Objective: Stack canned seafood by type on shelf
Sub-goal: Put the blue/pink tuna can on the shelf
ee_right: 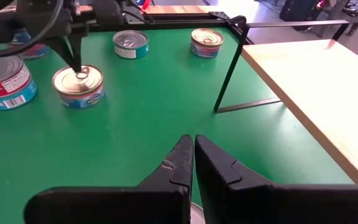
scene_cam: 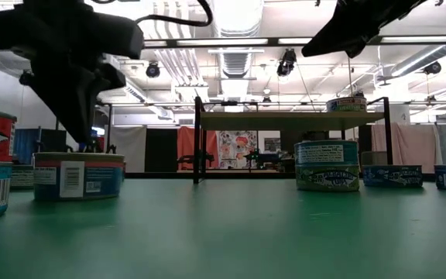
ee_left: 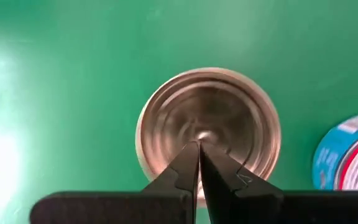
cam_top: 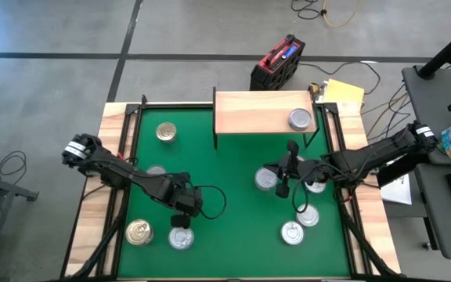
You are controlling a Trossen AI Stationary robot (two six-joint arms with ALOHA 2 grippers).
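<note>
jaws clenched on both your grippers, nothing held: left gripper (cam_top: 181,225) tips on a silver-topped tin (cam_top: 181,237), right gripper (cam_top: 282,189) over the green mat (cam_top: 225,157).

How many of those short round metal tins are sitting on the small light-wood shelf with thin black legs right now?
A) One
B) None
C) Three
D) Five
A: seen from above, the small light-wood shelf carries a single silver-topped round tin near its right end; the rest sit on the green mat.
</note>
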